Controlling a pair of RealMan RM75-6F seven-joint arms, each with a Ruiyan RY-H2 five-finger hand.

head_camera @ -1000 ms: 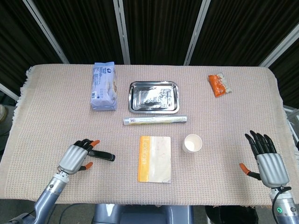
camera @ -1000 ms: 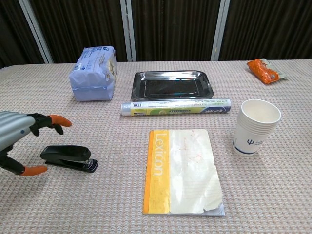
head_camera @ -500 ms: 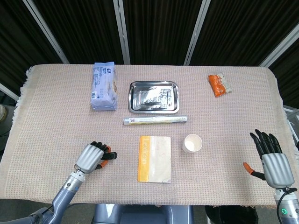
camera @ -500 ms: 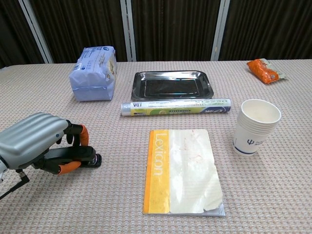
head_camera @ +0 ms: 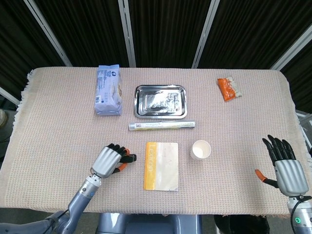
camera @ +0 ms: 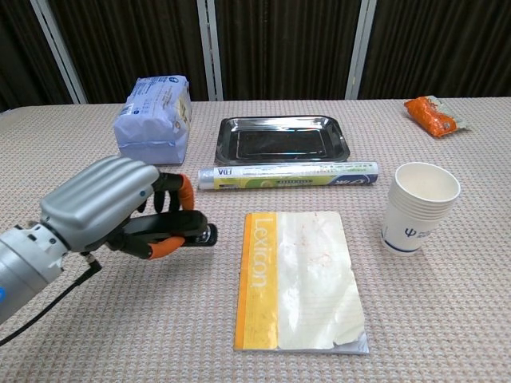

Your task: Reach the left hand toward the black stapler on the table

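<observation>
Dark curtains hang behind your bench [head_camera: 48, 126], which fills the frame under a woven beige cloth. Lower left of centre, your left robot hand [camera: 108, 206] has its fingers curled round the black stapler [camera: 172, 231], apparently holding it just above the cloth, its front end poking out toward the notebook [camera: 299, 279] just beside it. The reach looks complete, so the risk now is overshoot: carry it further toward frame centre and the stapler could catch the notebook's orange edge, or slip if the hold is shallow. Your left forearm rises from the lower left corner, knuckles up. At lower right, your right robot hand [head_camera: 284, 165] waits with fingers spread, holding nothing.
</observation>
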